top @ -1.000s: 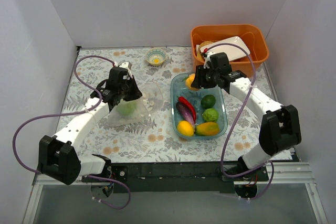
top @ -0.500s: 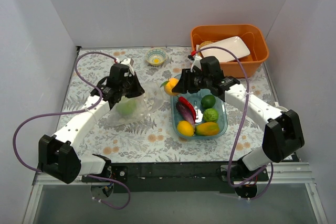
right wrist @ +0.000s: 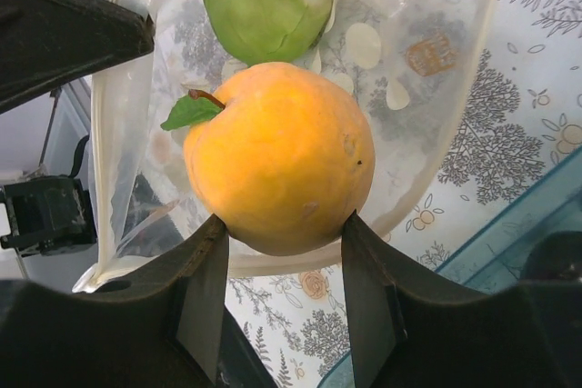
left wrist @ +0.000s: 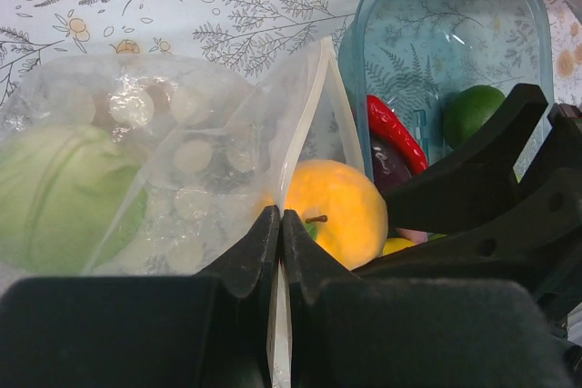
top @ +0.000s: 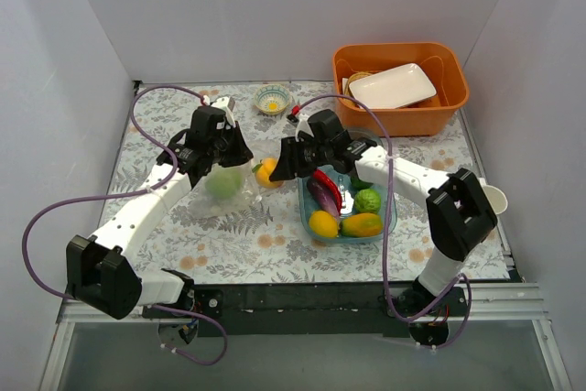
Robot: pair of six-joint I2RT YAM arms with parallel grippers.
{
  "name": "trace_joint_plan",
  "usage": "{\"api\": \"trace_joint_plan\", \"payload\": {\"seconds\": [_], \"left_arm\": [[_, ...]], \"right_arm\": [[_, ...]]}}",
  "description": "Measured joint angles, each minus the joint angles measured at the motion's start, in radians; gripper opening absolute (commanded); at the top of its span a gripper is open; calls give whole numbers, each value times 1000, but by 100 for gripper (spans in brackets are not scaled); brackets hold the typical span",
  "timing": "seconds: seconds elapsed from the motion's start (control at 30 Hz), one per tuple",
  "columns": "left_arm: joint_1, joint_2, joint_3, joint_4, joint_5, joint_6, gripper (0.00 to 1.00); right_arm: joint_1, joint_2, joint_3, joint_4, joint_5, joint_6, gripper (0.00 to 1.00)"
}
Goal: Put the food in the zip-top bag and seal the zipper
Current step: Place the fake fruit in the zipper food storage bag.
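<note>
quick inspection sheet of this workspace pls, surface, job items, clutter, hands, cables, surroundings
surface: floral cloth, nothing spilled seen
job's things: cabbage inside zip-top bag, mouth open; peach at the mouth; chilli, eggplant, lime, lemon, mango in blue tray
clutter: orange bin holding white plate; small bowl at the back
hands: left hand shut on the bag's mouth edge; right hand shut on peach
cables: purple cables loop off both arms
surroundings: white walls, nothing else seen

Floral-print desk (top: 275, 244) carries a zip-top bag (top: 244, 195) left of centre, blue tray (top: 348, 238) beside it, orange bin (top: 403, 122) at far-right corner, small bowl (top: 273, 99) at far edge.
</note>
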Motion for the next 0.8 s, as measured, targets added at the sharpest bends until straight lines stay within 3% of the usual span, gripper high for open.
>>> {"api": "trace_joint_plan", "payload": {"seconds": [0.1,0.17,0.33,0.47,0.6,0.8], "left_arm": [[0,0,2,-5,0,3,1],[-1,0,3,-9,0,3,1],[0,-3,7,-11,-16,3,2],[-1,-16,8,-11,-29,2,3],[0,-35,8,-11,-46,-3,3],[-1,-58,8,-10,-74,-8,3]], "right_arm": [[15,29,33,-10,-6,-3,18],[25,48,71,-22,-13,-13,34],[40,75,145,-63,-40,-68,54],[46,77,167,-103,-42,-109,66],[48,72,171,-128,-18,-138,75],[48,33,171,-162,40,-159,77]]}}
